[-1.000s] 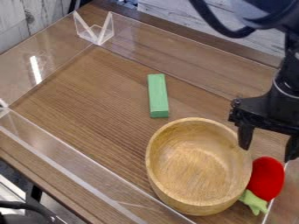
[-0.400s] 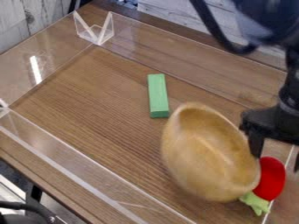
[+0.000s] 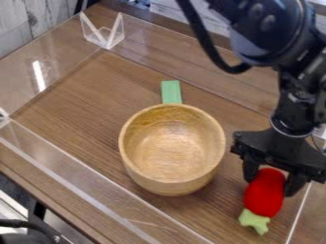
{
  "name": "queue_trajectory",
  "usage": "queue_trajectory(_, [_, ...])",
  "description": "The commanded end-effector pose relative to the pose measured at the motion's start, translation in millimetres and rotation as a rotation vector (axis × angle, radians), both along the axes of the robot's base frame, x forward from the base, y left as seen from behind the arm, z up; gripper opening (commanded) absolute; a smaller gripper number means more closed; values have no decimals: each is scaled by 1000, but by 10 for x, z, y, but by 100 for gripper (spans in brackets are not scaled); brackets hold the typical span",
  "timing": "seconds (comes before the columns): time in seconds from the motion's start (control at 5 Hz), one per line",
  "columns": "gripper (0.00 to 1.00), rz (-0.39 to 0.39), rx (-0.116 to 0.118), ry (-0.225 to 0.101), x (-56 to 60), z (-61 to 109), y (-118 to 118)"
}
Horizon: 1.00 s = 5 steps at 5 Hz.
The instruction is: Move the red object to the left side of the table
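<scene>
**Gripper settles over the red object at the counter's right edge**

The step in hand looks like the grasp itself. The gripper (image 3: 273,172) points straight down at the right side of the counter (image 3: 76,105), and its dark fingers (image 3: 250,168) straddle the top of the red object (image 3: 266,193). That small red toy lies near the front right corner, close to the clear acrylic wall (image 3: 76,195), with its light-green stem end (image 3: 254,221) pointing toward the camera. The jaws stand partly apart, one on each side of the toy's upper end; whether they already press on it cannot be told from this view, so I would not call it held yet.

Just left of the toy sits the wooden bowl (image 3: 173,148), upright and empty, its rim near the gripper but apparently not touching it. Behind the bowl, the far end of the green block (image 3: 170,91) shows above the rim; the rest is hidden.

The task itself is barely begun, since the red object is on the wrong side of the counter. The next move calls for the jaws to close firmly on the rounded body, which may slip if pinched too high. Then comes a lift high enough to clear the bowl's rim, because the bowl sits directly across the path leftward. The open wood at the left, ahead of the block, offers plenty of room to set it down.
</scene>
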<state>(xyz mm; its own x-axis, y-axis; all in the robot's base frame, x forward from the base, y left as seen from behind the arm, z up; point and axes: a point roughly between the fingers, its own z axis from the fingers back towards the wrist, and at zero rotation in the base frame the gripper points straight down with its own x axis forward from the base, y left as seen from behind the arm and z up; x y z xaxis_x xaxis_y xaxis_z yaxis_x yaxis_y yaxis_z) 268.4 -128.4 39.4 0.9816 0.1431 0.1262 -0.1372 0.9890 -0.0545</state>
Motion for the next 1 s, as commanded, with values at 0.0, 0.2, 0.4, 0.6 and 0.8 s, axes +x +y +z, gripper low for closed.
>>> queue_trajectory(0.0, [0, -15, -16, -53, 95, 330, -190])
queue_trajectory(0.2, [0, -30, -12, -65, 101, 455, -294])
queue_trajectory(0.4, [100, -57, -8, -72, 123, 481, -303])
queue_trajectory(0.6, [0, -89, -1, -74, 156, 536, -305])
queue_trajectory(0.8, [100, -153, 7, -75, 208, 576, -297])
